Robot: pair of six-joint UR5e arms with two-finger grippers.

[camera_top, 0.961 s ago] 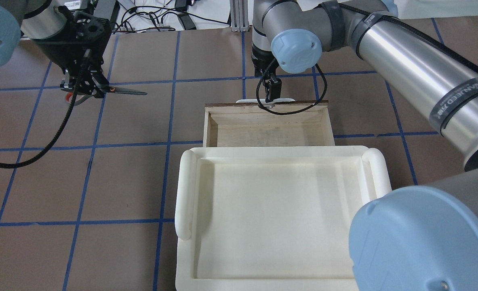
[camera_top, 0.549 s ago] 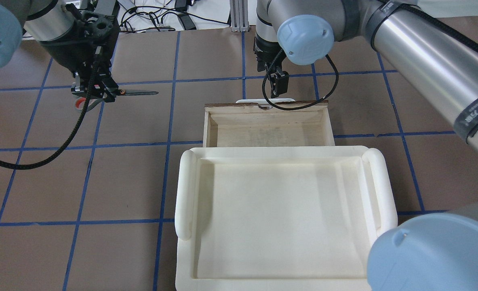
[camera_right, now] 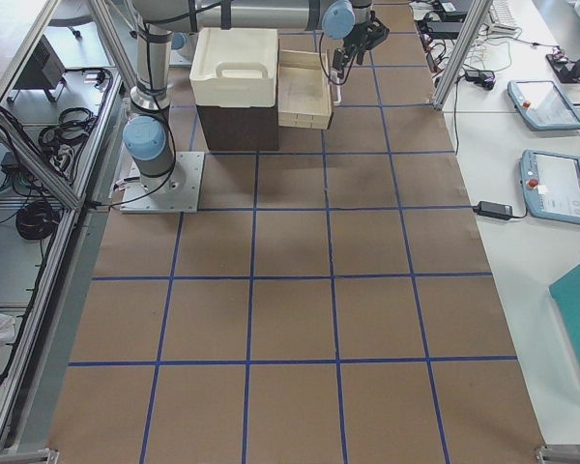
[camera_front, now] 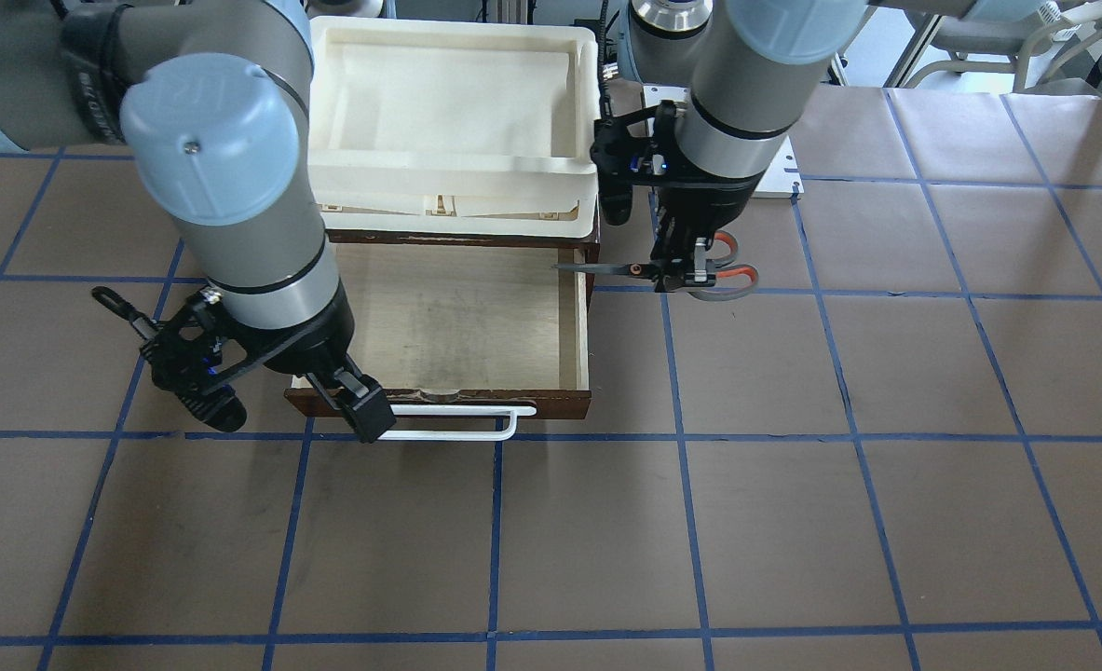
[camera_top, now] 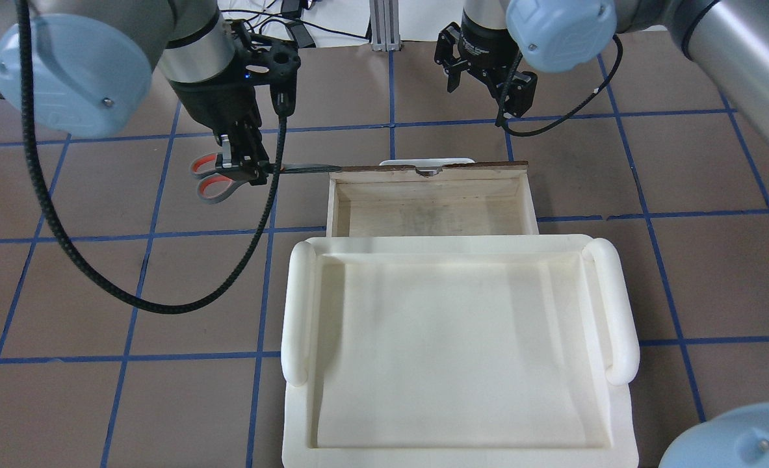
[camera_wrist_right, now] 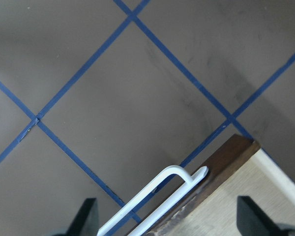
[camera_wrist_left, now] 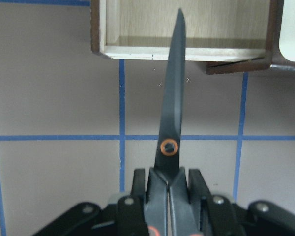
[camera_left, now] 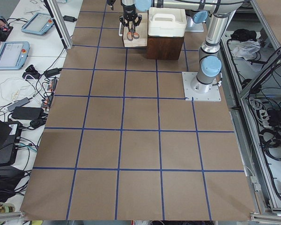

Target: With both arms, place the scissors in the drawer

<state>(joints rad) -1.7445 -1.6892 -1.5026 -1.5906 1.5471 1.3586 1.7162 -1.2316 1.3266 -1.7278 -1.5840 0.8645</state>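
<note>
Where the scissors are: the small pair of scissors with dark grey, orange-lined handles and slim dark blades (camera_top: 306,169) is off the counter beside the drawer's left side. It is clamped just behind the pivot by the left arm's black two-finger gripper (camera_top: 244,170), and the handles trail out over the brown counter with blue tape lines (camera_top: 65,292).
Deciding relation: the wide shallow drawer with dark brown front and pale wood interior (camera_top: 333,208) lies straight ahead of the blade tip, to the robot's right of the left gripper. The tip reaches about to the drawer's left side wall; handles and gripper are outside it.
Scissors' axis: roughly level, along the drawer's width and parallel with its front, tip toward the drawer, handles away.
Clearance: height over the wall is unclear (the left wrist view shows the tip across its top edge).
Right gripper (camera_top: 486,91): fingers spread, empty, beyond the drawer front and apart from the white bar handle (camera_top: 426,160).
Nearer arm: the left.
Next move, as a judgement: travel along the blade's own axis until the whole pair is over the pale floor forward of the white foam tray (camera_top: 299,305), then lower and let go.
</note>
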